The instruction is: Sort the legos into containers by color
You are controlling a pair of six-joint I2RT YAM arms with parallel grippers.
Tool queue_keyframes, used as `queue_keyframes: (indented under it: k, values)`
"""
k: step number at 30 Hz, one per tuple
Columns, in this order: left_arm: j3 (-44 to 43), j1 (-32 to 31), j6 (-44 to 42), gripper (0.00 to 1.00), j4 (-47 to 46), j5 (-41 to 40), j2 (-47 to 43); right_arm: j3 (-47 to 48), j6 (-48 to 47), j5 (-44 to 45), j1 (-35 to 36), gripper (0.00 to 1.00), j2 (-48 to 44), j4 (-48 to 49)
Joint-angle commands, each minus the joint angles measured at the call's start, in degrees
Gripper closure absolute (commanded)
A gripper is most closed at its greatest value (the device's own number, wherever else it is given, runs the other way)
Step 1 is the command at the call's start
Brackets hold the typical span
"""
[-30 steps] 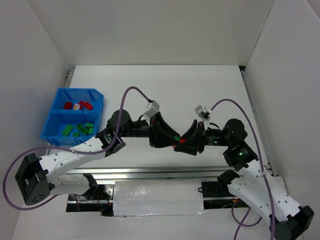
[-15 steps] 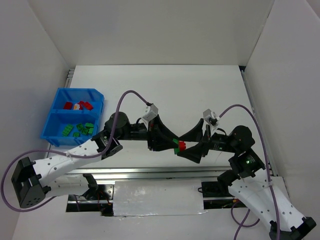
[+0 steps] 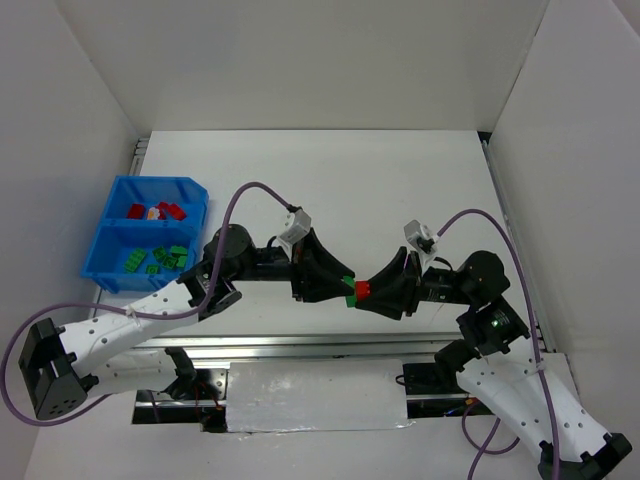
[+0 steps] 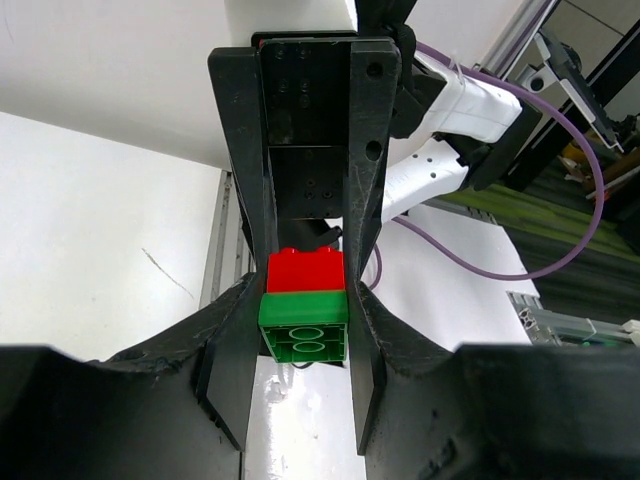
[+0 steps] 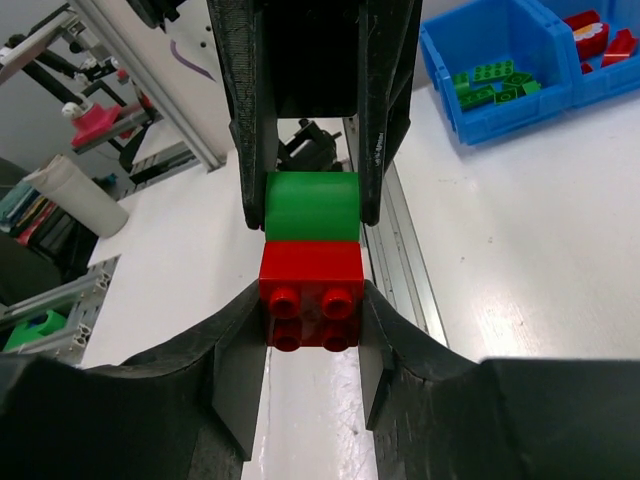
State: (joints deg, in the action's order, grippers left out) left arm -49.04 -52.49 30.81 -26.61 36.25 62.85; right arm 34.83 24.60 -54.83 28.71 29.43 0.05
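Red locked to green: a stacked pair [image 3: 356, 291] clamped from both ends

White and matte, the desk [image 3: 400, 170] carries a glossy blue plastic bin [image 3: 95, 250] at its left edge, well apart from the action. A middle wall [image 3: 150, 226] splits it: loose red bricks [image 3: 165, 211] lie in the far compartment and green bricks [image 3: 160, 260] in the near one, so the colour rule is already set. Over the near middle of the desk the two black grippers meet tip to tip in the air. The left gripper [image 3: 343, 289] is closed on the green brick [image 4: 303, 325], flat pads on its smooth sides and its hollow underside facing that wrist camera. The right gripper [image 3: 374, 292] is closed likewise on the red brick [image 5: 310, 300], round studs towards its own camera. The bricks are snapped together, their seam running straight across between the opposing fingertips. Each gripper thus owns one colour, which I judge to be the set-up for pulling the pair apart. Hard, slick plastic gives little bite, so a crooked pull could twist a brick loose
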Motion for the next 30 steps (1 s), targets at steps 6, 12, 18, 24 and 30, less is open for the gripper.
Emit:
queue_keyframes:
  k: [6,12,18,24,30]
  values:
    - [1.4,0.4,-5.6,1.0,2.4,-1.1,-2.5,1.0,-1.9,2.7,-0.3,1.0,-0.6,1.4]
    - [8.6,9.1,-3.5,1.0,0.9,0.0,-6.6,0.1,-2.0,6.1,-0.8,1.0,-2.3,1.6]
    - [12.7,19.6,1.1,1.0,2.0,-4.3,-10.2,0.2,-1.2,12.8,-1.0,1.0,-1.8,0.7]
    - [0.4,30.0,13.9,1.0,47.4,-69.1,-9.2,2.4,0.9,18.7,-1.0,1.0,4.0,-3.4]
    - [0.9,41.7,26.9,0.88,54.4,-85.5,-8.1,3.2,1.6,20.3,-0.8,1.0,6.8,-4.1]
